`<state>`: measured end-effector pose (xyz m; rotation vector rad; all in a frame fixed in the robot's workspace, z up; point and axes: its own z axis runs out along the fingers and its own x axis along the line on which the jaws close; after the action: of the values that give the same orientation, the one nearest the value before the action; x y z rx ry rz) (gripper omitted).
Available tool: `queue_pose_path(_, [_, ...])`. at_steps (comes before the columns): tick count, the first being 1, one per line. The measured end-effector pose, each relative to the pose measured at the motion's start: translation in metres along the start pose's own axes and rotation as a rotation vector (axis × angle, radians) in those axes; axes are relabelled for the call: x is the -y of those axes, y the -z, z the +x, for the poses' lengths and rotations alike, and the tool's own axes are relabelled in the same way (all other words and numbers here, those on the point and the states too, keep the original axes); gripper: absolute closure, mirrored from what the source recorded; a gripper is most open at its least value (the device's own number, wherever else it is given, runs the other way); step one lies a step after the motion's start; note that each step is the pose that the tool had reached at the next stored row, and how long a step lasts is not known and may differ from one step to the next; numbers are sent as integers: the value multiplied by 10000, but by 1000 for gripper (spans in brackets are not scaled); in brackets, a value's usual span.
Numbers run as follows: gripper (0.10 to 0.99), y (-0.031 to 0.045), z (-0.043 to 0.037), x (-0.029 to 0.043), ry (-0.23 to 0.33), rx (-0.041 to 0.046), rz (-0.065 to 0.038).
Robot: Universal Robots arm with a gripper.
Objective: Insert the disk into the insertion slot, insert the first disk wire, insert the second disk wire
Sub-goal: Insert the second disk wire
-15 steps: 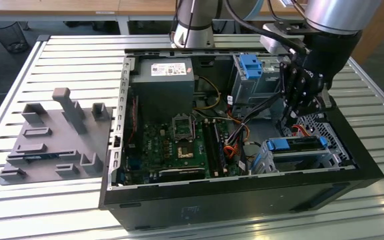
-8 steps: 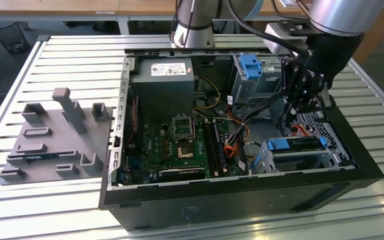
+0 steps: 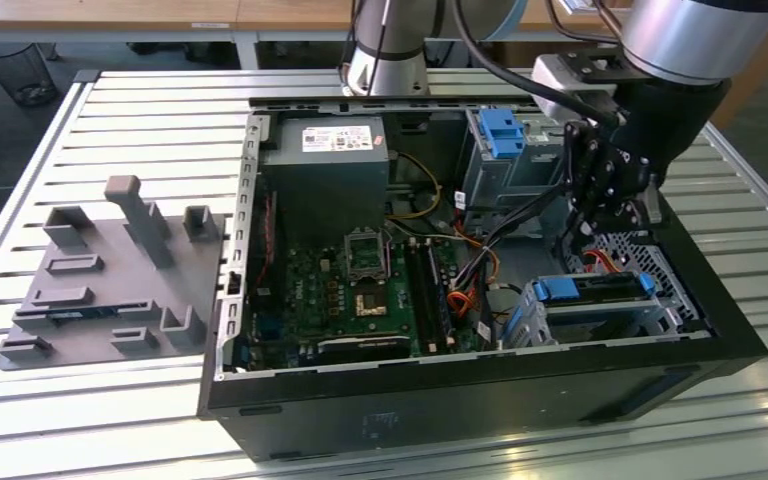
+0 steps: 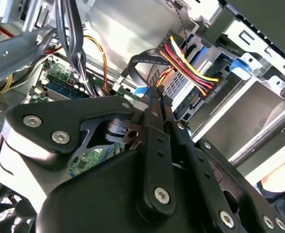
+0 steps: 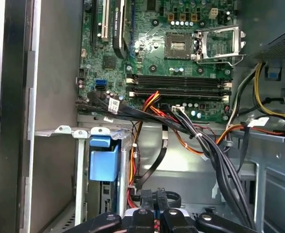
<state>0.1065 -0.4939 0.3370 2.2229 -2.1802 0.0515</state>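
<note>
We see the matte black pincer (image 3: 607, 212), its jaws closed on the plug of a flat black wire, above the blue-framed disk (image 3: 595, 289) sitting in the perforated silver insertion slot (image 3: 671, 290).

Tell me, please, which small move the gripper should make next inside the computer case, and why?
Probably a short, slow descent toward the flat silver-grey disk in its bright blue plastic carrier. The disk already sits in the low silver perforated metal cage. The gripper hangs just above it, and its jaws look closed on the plug of a flat black wire, which does not appear to be connected yet.
</note>
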Motion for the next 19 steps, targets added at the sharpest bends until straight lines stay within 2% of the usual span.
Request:
queue_pose_path(4, [937, -27, 20, -1, -296, 12, -13])
queue_pose_path(8, [937, -33, 63, -1, -331, 195, -13])
queue_pose_path(9, [937, -35, 94, -2, -334, 281, -13])
queue_pose_path(12, [937, -39, 171, -3, -334, 408, -13])
queue_pose_path(13, [937, -40, 214, -4, -335, 433, -13])
queue_pose_path(15, [937, -42, 252, -5, -347, 451, -13])
queue_pose_path(19, [937, -44, 284, -6, -435, 499, -15])
